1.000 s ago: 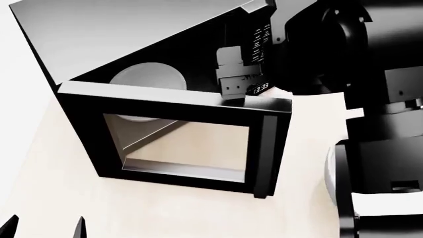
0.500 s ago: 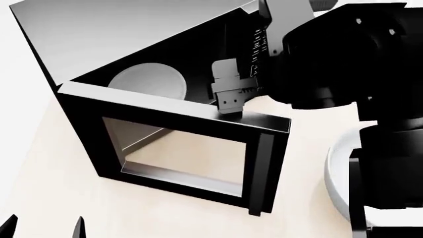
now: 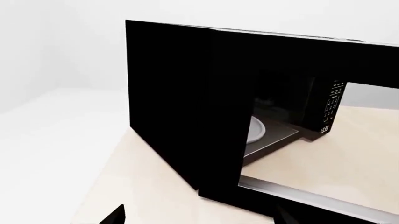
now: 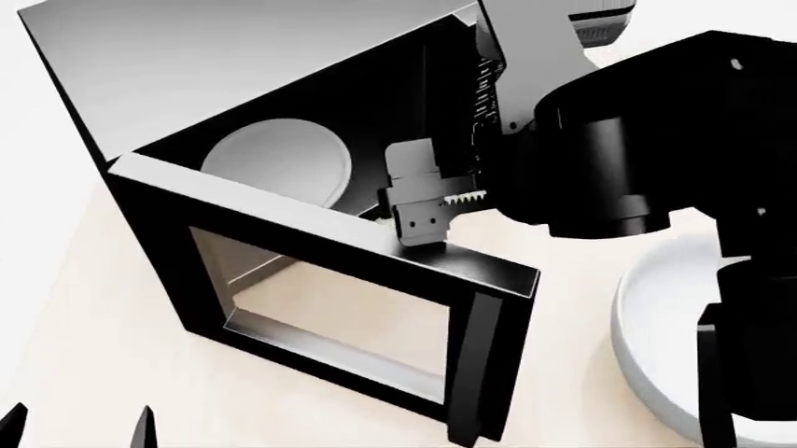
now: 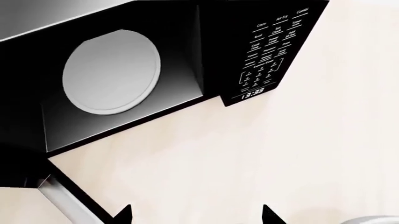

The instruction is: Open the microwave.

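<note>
The microwave [image 4: 249, 65], black with a grey top, stands with its door [image 4: 336, 299] swung well open to the left. The white turntable plate [image 4: 276, 159] shows inside. My right gripper [image 4: 421, 219] hangs in front of the cavity, just behind the top edge of the door near its handle side. It is open, and nothing lies between its fingertips [image 5: 123, 215] in the right wrist view. That view also shows the plate [image 5: 111, 72] and the keypad [image 5: 271, 56]. My left gripper [image 4: 77, 429] is low at the near left, open and apart from the door [image 3: 224, 116].
A white bowl [image 4: 654, 345] sits on the beige tabletop [image 4: 112, 373] to the right of the door, partly behind my right arm [image 4: 598, 159]. The door's handle [image 4: 468, 373] juts toward me. The table's edge runs along the left.
The door has swung further open, its handle end moving toward me. My right arm and gripper came down and nearer along with it. The left gripper stayed put.
</note>
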You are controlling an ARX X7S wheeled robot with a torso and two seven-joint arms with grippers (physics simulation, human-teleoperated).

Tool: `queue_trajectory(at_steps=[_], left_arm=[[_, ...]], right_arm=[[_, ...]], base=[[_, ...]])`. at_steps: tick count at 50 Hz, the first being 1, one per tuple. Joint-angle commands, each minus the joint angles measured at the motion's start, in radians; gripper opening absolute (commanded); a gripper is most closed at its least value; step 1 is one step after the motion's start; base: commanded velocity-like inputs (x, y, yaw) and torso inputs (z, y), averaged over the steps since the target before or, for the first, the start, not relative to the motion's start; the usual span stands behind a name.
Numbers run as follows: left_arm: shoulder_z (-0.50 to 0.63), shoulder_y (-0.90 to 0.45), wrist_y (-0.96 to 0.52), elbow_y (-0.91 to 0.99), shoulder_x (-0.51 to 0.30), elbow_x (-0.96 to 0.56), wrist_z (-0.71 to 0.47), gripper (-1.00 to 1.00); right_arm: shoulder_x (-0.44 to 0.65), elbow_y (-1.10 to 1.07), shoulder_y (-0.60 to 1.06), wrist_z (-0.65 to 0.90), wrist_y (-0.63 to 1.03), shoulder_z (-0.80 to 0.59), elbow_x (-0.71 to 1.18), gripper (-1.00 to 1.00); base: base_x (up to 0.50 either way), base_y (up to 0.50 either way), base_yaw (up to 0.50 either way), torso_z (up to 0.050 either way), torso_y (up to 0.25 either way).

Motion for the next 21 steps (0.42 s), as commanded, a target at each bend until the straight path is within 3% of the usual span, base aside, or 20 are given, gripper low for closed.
queue_trajectory(at_steps=[1, 21], left_arm=[[0.001, 0.000, 0.002, -0.001, -0.003, -0.003, -0.002, 1.00], [0.004, 0.001, 0.003, 0.007, -0.007, -0.005, -0.008, 1.00]], right_arm=[[0.024, 0.001, -0.049, 0.057, 0.006, -0.095, 0.108, 1.00], [0.061, -0.032, -0.060, 0.091, -0.002, -0.175, 0.263, 1.00]], base=[[0.00, 0.00, 0.00, 0.000, -0.010], [0.00, 0.00, 0.00, -0.002, -0.003]])
